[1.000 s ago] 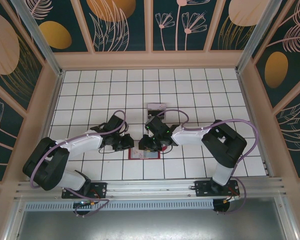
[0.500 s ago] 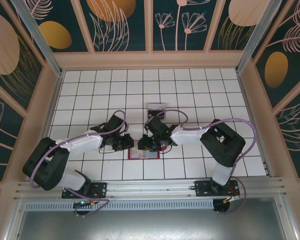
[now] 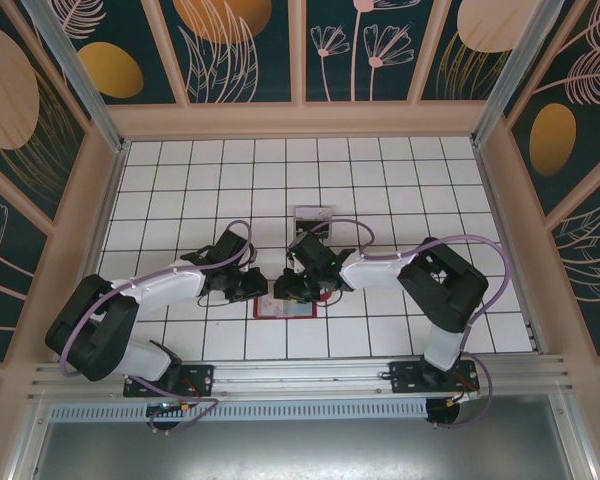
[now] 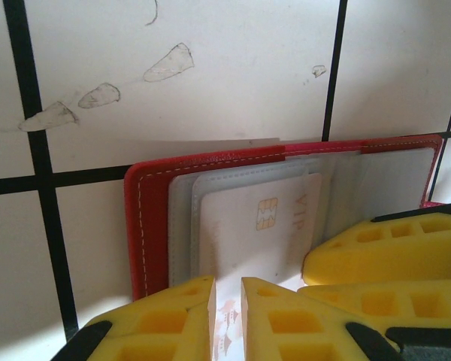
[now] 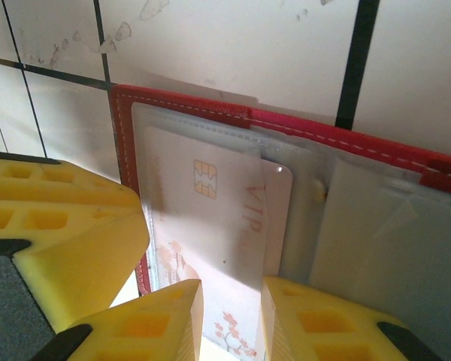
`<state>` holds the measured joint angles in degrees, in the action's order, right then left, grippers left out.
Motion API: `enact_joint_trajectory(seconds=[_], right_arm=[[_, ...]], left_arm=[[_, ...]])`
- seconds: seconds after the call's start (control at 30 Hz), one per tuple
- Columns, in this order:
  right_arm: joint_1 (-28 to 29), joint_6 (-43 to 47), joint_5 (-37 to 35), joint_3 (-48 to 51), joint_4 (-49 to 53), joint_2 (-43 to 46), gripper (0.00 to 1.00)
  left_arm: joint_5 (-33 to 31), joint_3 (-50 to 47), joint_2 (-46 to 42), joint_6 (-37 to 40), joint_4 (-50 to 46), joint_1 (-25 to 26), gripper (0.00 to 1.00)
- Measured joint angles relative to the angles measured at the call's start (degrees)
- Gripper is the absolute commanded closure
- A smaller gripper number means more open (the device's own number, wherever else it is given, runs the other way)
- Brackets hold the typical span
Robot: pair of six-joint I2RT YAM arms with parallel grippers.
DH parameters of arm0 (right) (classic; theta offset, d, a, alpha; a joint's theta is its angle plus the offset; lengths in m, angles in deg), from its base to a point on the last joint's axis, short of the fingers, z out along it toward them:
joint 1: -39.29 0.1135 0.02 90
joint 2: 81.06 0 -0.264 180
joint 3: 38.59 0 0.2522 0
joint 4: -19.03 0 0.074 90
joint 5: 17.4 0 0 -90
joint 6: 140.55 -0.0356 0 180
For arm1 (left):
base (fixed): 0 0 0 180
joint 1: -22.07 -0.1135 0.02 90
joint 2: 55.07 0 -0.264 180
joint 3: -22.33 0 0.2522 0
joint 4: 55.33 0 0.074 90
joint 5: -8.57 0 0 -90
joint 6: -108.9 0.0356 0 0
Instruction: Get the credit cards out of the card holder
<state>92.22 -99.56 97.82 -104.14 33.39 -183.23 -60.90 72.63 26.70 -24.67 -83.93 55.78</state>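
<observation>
Overhead, near table centre: slight leftward shift of right end effector over last second, card holder nudged left with it. No shift of left end effector. Likely extraction under way.

On left wrist: closed to slim gap, tips at near end of credit card part-way out of pocket. Pinching or pressing: cannot tell.

On right wrist: jaws part-way apart astride same card, grip impossible to judge. Second card edge behind, rest hidden in pockets. Holder's far half cut off.
</observation>
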Motion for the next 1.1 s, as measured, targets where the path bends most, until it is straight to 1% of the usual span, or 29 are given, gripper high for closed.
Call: enact_joint_trajectory(seconds=[0.13, 0.4, 0.7, 0.83, 1.1], right_arm=[[0.11, 0.26, -0.79, -1.4, 1.7, -0.42, 0.73], [1.53, 1.55, -6.1, -6.6, 10.27, -1.29, 0.73], [1.62, 2.21, -9.81, -7.41, 15.76, -0.83, 0.73], [1.53, 2.14, -9.73, -7.34, 15.52, 0.09, 0.77], [1.07, 1.66, -7.54, -4.74, 11.17, 1.55, 0.81]], left_arm=[[0.02, 0.0, 0.0, 0.0, 0.0, 0.0, 0.82], [0.02, 0.0, 0.0, 0.0, -0.02, 0.0, 0.82], [0.02, 0.0, 0.02, 0.0, 0.0, 0.0, 0.82], [0.07, 0.0, 0.42, 0.02, 0.0, 0.0, 0.84], [0.61, 0.02, 1.88, 0.46, 0.0, 0.0, 0.86]])
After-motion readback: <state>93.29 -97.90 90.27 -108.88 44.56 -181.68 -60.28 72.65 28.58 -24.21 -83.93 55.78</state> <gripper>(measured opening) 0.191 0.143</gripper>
